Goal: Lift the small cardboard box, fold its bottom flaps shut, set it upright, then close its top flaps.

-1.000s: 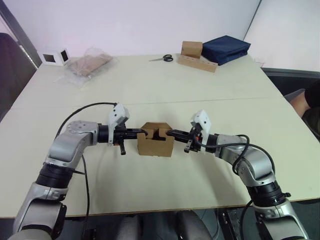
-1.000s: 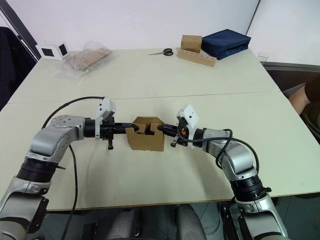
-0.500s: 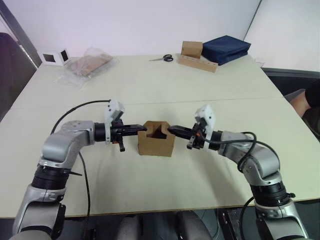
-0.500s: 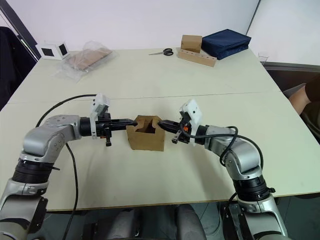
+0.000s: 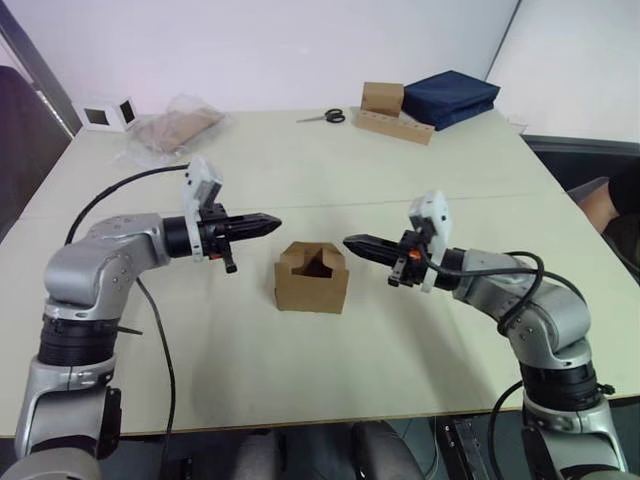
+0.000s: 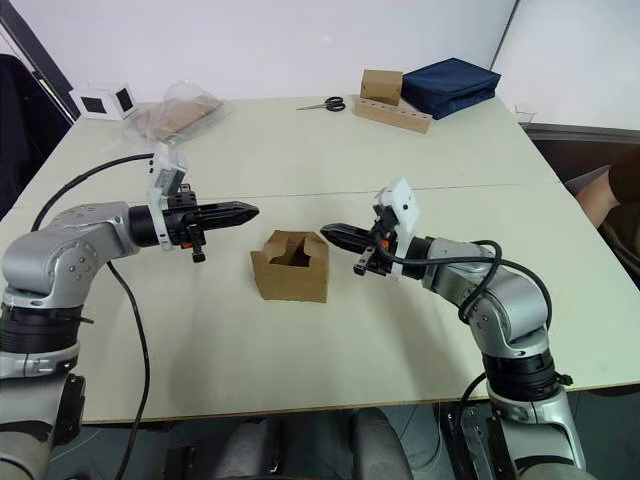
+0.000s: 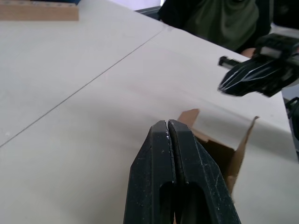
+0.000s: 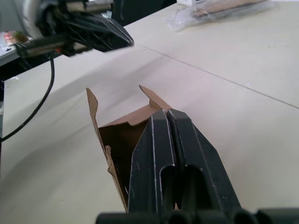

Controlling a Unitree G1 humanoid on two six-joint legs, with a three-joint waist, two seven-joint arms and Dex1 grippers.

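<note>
The small cardboard box point(image 5: 312, 280) stands on the table point(image 5: 330, 170) with its top flaps up and its inside dark. My left gripper point(image 5: 270, 220) hovers shut to the box's far left, a short gap away from it. My right gripper point(image 5: 351, 241) hovers shut just off the box's right side, also apart from it. In the left wrist view the shut fingers point(image 7: 167, 135) point over the box point(image 7: 224, 151) toward the right gripper point(image 7: 252, 77). In the right wrist view the box point(image 8: 117, 140) lies past the shut fingers point(image 8: 166, 126), with the left gripper point(image 8: 100, 37) beyond.
At the far edge of the table are another small brown box point(image 5: 383, 97), a navy bag point(image 5: 452, 97), a long cardboard strip point(image 5: 395, 126) and scissors point(image 5: 325, 117). A plastic bag point(image 5: 178, 128) and a white box point(image 5: 108, 114) lie far left. A person point(image 5: 600, 200) sits at the right edge.
Both grippers have pulled away from the box's sides, the left up and to the left, the right mostly up. The box stays on the table with its flaps up.
</note>
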